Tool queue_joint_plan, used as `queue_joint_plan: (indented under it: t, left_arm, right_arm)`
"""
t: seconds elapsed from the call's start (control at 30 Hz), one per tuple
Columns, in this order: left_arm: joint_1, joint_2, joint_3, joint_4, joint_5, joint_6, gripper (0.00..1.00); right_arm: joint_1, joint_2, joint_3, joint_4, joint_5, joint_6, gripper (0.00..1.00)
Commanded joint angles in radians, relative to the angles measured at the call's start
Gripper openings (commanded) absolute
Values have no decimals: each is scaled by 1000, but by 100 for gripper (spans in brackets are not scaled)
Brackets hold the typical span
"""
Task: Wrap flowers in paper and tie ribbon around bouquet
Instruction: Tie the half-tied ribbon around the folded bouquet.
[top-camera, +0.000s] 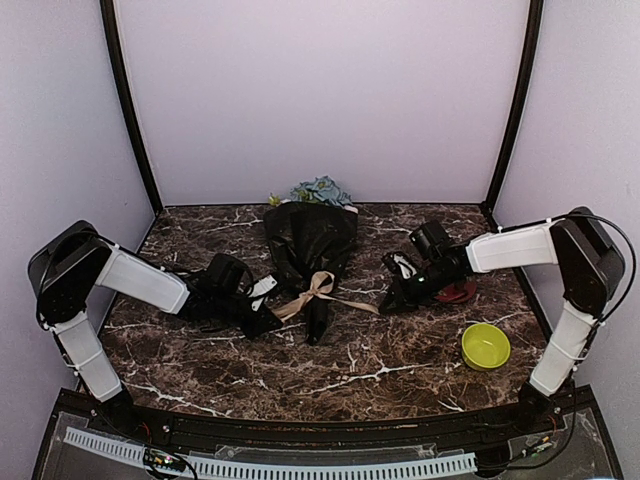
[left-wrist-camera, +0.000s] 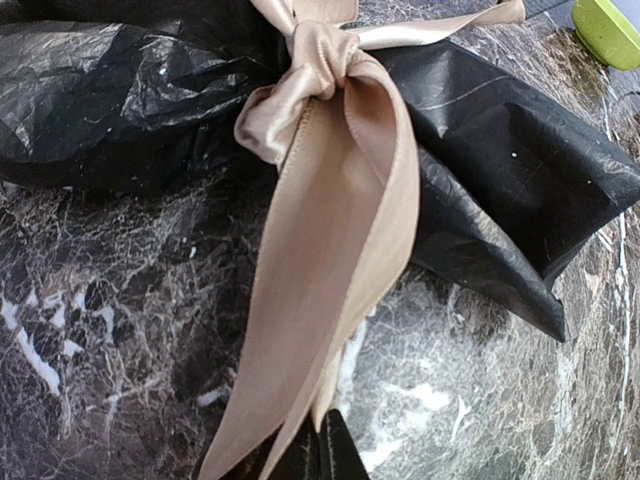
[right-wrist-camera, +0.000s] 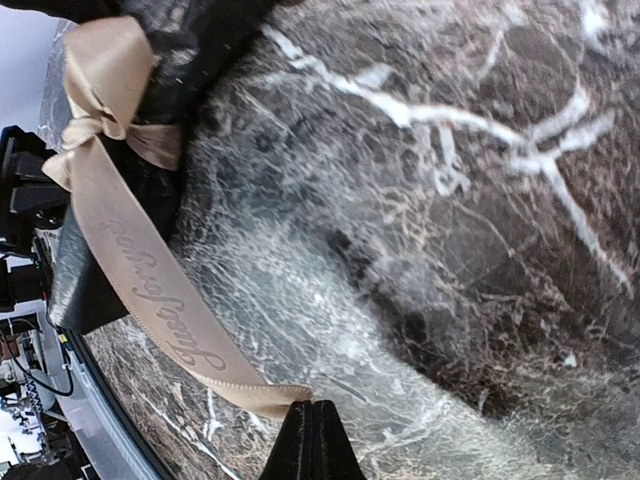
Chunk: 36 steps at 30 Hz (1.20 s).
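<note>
The left pincer (left-wrist-camera: 320, 452) is sitting with its fingers pressed together. A broad tail of the flat beige satin ribbon (left-wrist-camera: 335, 210) is draping down against its tips, and I cannot tell whether the tail is nipped between them. The right pincer (right-wrist-camera: 312, 440) is also sitting closed, with the end of the lettered ribbon tail touching its tips. Between the arms, the bouquet (top-camera: 312, 245), a crinkled black paper cone, is lying flat on the dark marbled bench (top-camera: 390, 370). Its long axis is running near to far. The wide mouth, with blue and green artificial flowers (top-camera: 322, 190) showing, is pointing at the back wall. The narrow end is pointing at the arm bases. The ribbon's bow is cinching the waist.
</note>
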Motion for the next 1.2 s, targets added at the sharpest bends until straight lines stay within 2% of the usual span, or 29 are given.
queue_joint_plan:
  t: [0.0, 0.3, 0.33, 0.47, 0.5, 0.57, 0.7, 0.9, 1.0, 1.07, 1.17]
  left_arm:
    - [13, 3, 10, -65, -13, 17, 0]
    - [15, 8, 12, -50, 30, 21, 0]
    - [15, 6, 10, -49, 34, 22, 0]
    - [15, 0, 5, -36, 45, 21, 0]
    - [15, 0, 3, -31, 50, 19, 0]
    - [14, -2, -1, -23, 60, 16, 0]
    - [13, -16, -7, -14, 82, 18, 1]
    - [13, -145, -62, 13, 95, 20, 39]
    - [12, -235, -92, 11, 162, 43, 54]
    - [13, -267, -92, -1, 158, 42, 58]
    - [24, -255, -68, -54, 0, 9, 60]
  right_arm:
    - [-18, -6, -42, 47, 19, 20, 0]
    - [-18, 26, -28, 60, -5, 11, 0]
    - [-18, 30, -19, 48, -5, 6, 5]
    - [-18, 14, 38, 17, 38, -3, 38]
    - [-18, 6, 60, 22, 47, 7, 44]
    - [-10, -2, 110, 42, 80, 33, 50]
    - [70, 42, 255, 87, 197, 66, 54]
    - [159, 206, 454, 79, 245, 58, 55]
    - [182, 266, 519, 59, 252, 59, 57]
    - [194, 299, 553, 33, 277, 48, 60]
    - [204, 330, 583, 2, 305, 29, 62]
